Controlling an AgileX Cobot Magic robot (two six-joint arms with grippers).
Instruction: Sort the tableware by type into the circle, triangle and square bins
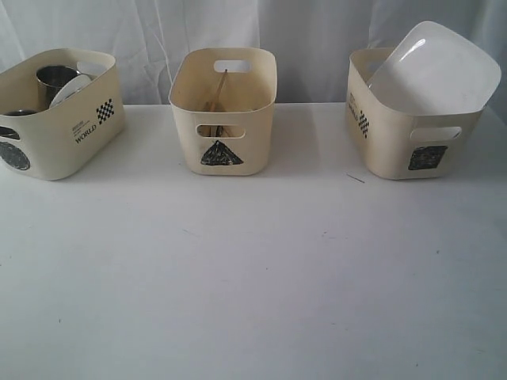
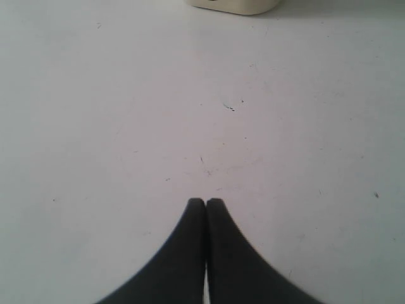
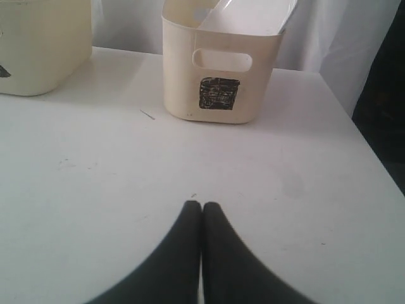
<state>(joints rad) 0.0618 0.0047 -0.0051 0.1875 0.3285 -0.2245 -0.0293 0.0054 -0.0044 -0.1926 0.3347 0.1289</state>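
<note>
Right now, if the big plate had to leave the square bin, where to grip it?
Probably pinch the plate by its raised upper rim, from above with the right gripper. It leans tilted across the square bin, its top edge clear of the walls.

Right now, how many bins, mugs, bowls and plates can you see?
Bins: 3 (circle bin, triangle bin, square bin)
Mugs: 2, both in the circle bin
Bowls: 1, in the circle bin
Plates: 1, leaning in the square bin
Total: 7
</note>
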